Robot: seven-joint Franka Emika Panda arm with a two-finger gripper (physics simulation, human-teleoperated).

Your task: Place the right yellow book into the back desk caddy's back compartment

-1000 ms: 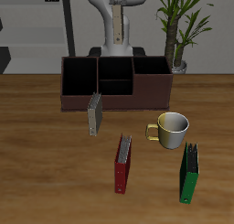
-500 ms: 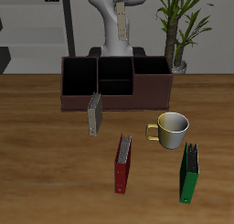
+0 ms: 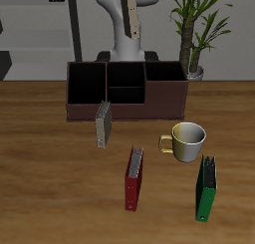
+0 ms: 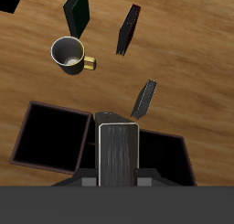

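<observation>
The right yellow book (image 3: 129, 20) hangs high at the top centre of the exterior view, upright and slightly tilted, in front of the robot's white body and above the back desk caddy (image 3: 127, 91). The tool (image 4: 117, 177) is closed on the book: in the wrist view the book (image 4: 118, 153) fills the space between the fingers, its dark striped face turned to the camera.

The caddy sits in the upper middle of the exterior view, with four dark open sections. The back compartment (image 3: 126, 76) is the rear middle one, almost straight below the book, and nothing lies in it.

On the table (image 3: 40, 158), just in front of the caddy, the twin grey-tan book (image 3: 102, 124) stands on edge. Lower, near the centre, a red book (image 3: 133, 177) stands on edge. A cream mug (image 3: 186, 141) stands right of centre, and a green book (image 3: 206, 189) stands at lower right. A potted plant (image 3: 196, 31) rises at upper right, behind the caddy's end. None of these lies between the held book and the compartment.
</observation>
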